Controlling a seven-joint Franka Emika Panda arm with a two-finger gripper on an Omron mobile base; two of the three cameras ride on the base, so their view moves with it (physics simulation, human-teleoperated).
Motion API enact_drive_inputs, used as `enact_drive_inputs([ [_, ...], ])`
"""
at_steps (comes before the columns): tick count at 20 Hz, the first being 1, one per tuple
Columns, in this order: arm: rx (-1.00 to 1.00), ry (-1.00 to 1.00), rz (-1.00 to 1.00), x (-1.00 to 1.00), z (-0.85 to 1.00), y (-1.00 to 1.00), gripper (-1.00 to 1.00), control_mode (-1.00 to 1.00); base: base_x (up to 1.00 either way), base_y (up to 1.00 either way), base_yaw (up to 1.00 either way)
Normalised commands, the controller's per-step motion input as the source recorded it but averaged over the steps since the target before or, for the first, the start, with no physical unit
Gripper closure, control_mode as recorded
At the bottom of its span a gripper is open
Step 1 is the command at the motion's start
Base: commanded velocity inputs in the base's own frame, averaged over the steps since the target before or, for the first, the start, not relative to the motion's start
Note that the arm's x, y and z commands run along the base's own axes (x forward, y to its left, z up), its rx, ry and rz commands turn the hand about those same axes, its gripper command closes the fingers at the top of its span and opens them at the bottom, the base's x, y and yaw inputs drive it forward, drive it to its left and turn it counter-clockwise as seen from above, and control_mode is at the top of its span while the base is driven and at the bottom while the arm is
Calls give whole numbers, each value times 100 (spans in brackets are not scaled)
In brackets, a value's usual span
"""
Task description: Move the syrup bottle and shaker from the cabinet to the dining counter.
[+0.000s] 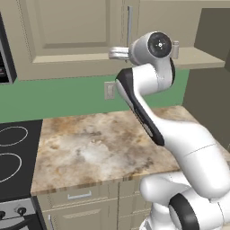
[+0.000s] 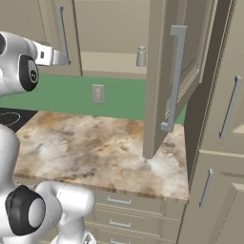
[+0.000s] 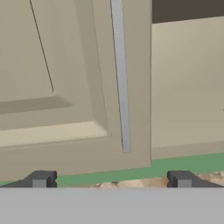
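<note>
The job was only just starting. The small grey-silver shaker with a capped top [image 2: 141, 56] stood on the plain beige shelf of the beige wall cabinet with panelled doors [image 2: 109, 62]. One door of that cabinet, the right one with a long silver bar handle [image 2: 174, 78], hung wide open. The left door [image 3: 70, 87] was shut. I could not see the syrup bottle or the dining counter, so I cannot tell if the bottle was moved. From what showed, nothing had been carried over yet.

The white arm's jaws [image 3: 111, 179] were spread wide apart and held nothing. They pointed at the lower edge of the shut left door, near its thin silver handle [image 3: 121, 78]. The shaker was off to the right of the jaws and farther back, inside the cabinet. They were not touching it. Below lay the tan marbled stone surface [image 1: 90, 143].
</note>
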Motion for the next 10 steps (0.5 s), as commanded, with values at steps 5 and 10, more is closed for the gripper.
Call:
enact_drive_inputs([
  [5, 0, 2, 0, 65, 0, 10, -100, -100, 0, 0, 0],
  [10, 0, 4, 0, 59, 0, -9, -100, -100, 0, 0, 0],
])
